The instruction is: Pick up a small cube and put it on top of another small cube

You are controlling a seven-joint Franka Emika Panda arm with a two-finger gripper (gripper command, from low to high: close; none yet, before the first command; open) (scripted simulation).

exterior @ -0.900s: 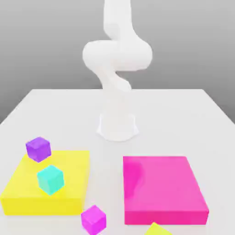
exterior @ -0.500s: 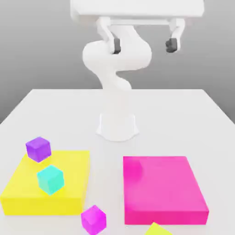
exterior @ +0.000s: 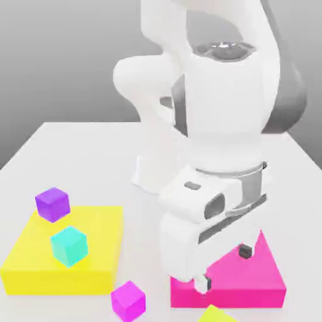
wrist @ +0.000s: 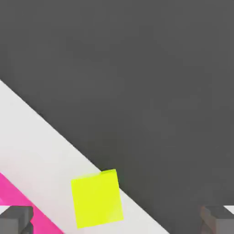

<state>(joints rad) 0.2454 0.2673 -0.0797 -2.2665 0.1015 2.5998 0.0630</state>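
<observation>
Lying near the table edge, plain lime small cube, flat-faced, pincer spread wide, empty

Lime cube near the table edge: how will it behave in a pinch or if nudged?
The small plain lime cube looks rigid with flat faces, so it should probably pinch squarely and slide, not roll. It sits close to the white table's edge, so a nudge could push it off.

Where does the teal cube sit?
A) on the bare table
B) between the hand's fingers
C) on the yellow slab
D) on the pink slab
C: the exterior view shows the teal cube resting on top of the yellow slab, apart from the pink slab and the hand.
</observation>
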